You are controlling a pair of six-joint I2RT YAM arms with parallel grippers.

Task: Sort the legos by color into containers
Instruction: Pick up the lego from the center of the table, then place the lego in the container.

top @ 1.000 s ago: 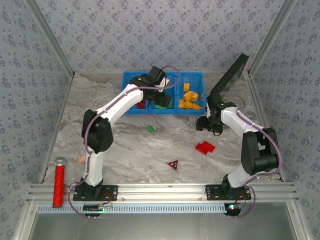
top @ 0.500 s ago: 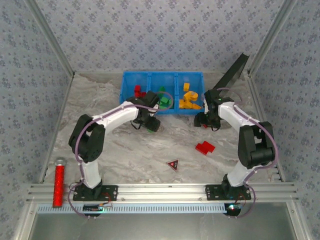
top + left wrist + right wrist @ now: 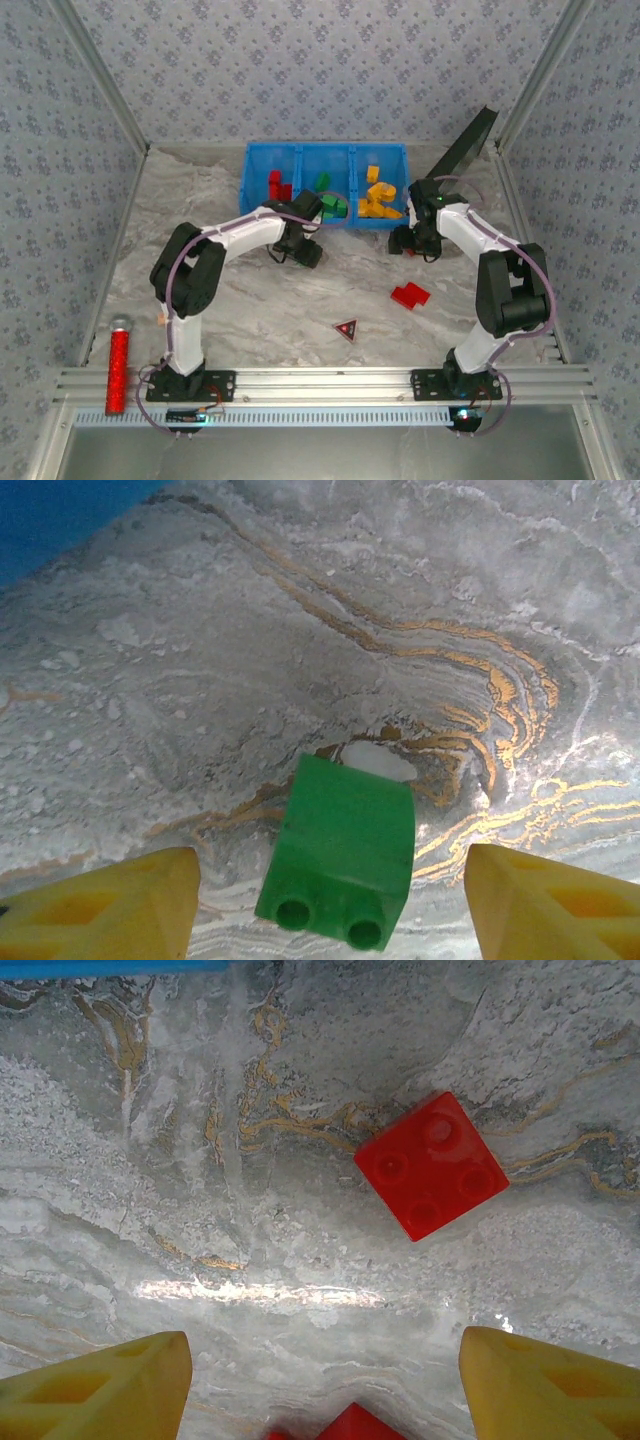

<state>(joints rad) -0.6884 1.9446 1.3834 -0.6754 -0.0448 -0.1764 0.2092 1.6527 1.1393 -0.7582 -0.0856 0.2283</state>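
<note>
- The left gripper [image 3: 330,885] is hanging low over the marble table [image 3: 240,300], just near of the blue tray [image 3: 247,190]; its yellow fingers [image 3: 110,905] are standing wide apart, gripping nothing.
- A green brick [image 3: 340,850] is lying on its side between those fingers, touching neither, with its two studs pointing at the camera.
- The right gripper [image 3: 325,1385] is hovering at the tray's near right corner, its fingers [image 3: 550,1380] also spread and empty.
- A red four-stud brick [image 3: 430,1165] is sitting flat on the marble beyond those fingers, to the right.
- A second red piece [image 3: 350,1425] is peeking in at the bottom edge.
- In the tray, red bricks [image 3: 276,185] are filling the left compartment, green bricks [image 3: 326,200] the middle and yellow bricks [image 3: 376,200] the right.
- A red lump of bricks [image 3: 409,295] is lying on the table well near of the tray.
</note>
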